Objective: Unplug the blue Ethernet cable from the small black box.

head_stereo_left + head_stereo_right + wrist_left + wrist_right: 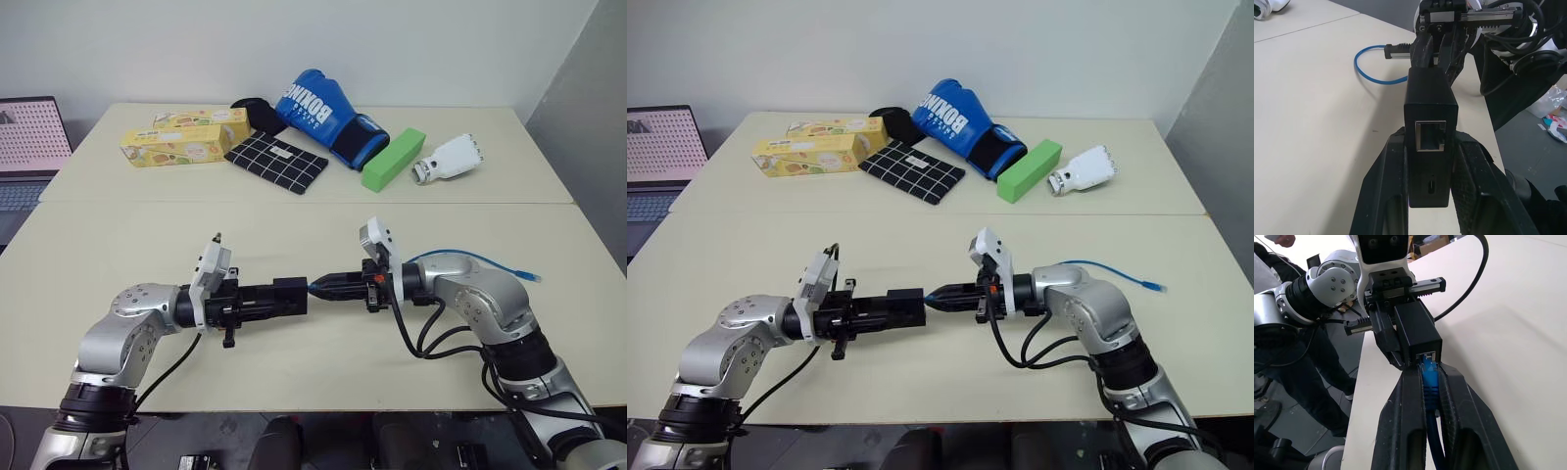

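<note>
Above a pale beige table (294, 235), the left gripper (284, 296) clamps the small matte black plastic box (1429, 105), an empty port facing its wrist. Opposite, the right gripper (1431, 382) pinches the thin light-blue Ethernet cable (1430, 377) at its plug, seated in the box's far port; the cord trails behind that arm. Risk: if the plug's latch stays unpressed, a straight pull could drag the box from the left fingers (1388, 196) or let the cord slip free.
</note>
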You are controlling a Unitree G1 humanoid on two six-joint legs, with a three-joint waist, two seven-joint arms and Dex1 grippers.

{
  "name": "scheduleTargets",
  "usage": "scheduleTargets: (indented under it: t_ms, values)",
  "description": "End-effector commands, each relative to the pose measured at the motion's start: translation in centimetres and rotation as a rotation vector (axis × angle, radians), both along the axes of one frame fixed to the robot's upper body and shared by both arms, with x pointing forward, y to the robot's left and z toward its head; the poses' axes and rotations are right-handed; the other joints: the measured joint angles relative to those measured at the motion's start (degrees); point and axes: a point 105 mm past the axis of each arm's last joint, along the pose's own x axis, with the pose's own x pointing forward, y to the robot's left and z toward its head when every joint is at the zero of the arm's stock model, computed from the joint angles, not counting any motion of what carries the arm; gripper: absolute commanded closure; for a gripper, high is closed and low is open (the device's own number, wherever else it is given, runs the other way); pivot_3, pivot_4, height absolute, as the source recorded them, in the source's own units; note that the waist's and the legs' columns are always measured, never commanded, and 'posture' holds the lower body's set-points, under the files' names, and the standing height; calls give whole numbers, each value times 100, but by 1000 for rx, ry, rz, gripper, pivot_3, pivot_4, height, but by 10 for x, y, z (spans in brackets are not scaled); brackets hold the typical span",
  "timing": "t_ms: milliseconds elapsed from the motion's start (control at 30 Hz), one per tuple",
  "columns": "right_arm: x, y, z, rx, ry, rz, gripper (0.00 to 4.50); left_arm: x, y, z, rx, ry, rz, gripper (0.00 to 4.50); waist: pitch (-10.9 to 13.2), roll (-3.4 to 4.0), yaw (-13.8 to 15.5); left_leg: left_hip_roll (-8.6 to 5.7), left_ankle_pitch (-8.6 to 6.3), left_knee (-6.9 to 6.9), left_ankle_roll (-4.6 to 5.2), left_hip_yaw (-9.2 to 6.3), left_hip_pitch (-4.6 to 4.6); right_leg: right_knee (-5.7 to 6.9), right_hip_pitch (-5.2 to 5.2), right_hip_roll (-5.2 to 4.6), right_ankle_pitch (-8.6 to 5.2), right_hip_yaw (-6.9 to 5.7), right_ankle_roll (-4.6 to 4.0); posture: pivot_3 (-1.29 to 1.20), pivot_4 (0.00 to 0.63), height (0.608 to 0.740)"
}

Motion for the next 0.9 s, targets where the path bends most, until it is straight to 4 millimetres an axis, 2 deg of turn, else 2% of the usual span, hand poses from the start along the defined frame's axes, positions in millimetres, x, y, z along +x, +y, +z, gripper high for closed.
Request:
scheduleTargets:
  t_ms: [33,200,300,333,467,500,667,700,733,900]
  values:
    - [4,-17,0,-16,28,-21,4410,-6,14,9,0,-23,42,3713,0,0,-1,1,0,-1,0,1,0,-1,0,0,0,2,0,0,150,740]
    - [8,-33,-1,-26,50,-56,4422,-5,29,6,3,-20,134,3713,0,0,5,2,0,0,0,-1,0,-1,0,-2,0,1,0,0,150,740]
    - [16,-41,1,-17,28,-118,4422,-4,33,5,2,-22,182,3713,0,0,5,1,0,1,0,0,0,-1,0,-1,0,0,0,0,150,740]
    - [25,-45,1,-23,-3,-168,4422,-4,34,5,2,-25,201,3713,0,0,5,1,0,0,0,0,0,-1,0,-2,0,1,0,0,150,740]
    - [87,-68,-5,-84,-274,-537,4422,2,37,3,-6,-23,318,3713,-1,-1,4,1,0,1,0,2,0,-1,0,-3,0,2,0,0,150,740]
    - [96,-69,-10,-96,-318,-595,4422,4,36,2,4,-23,346,3713,-1,-1,2,0,0,2,0,4,0,0,0,-3,0,3,0,0,150,740]
    - [117,-59,-31,-92,-354,-727,4422,11,30,4,-3,-18,403,3713,0,-1,-3,2,1,-2,-1,9,-1,2,-5,-2,0,6,0,0,150,740]
    - [118,-56,-34,-93,-357,-737,3720,14,29,6,-4,-25,418,3713,0,-1,-3,2,1,-2,-1,9,-1,2,-5,-2,0,6,0,0,150,740]
    - [119,-53,-36,-89,-350,-733,3622,15,29,6,-2,-26,425,3713,0,-1,-2,3,1,-1,-2,8,-3,2,-6,-2,1,5,-1,0,150,740]
    - [111,-47,-34,-79,-340,-647,2355,25,35,4,38,-54,520,3713,0,-1,0,4,1,1,-2,7,-5,3,-6,-3,1,7,-1,0,150,740]
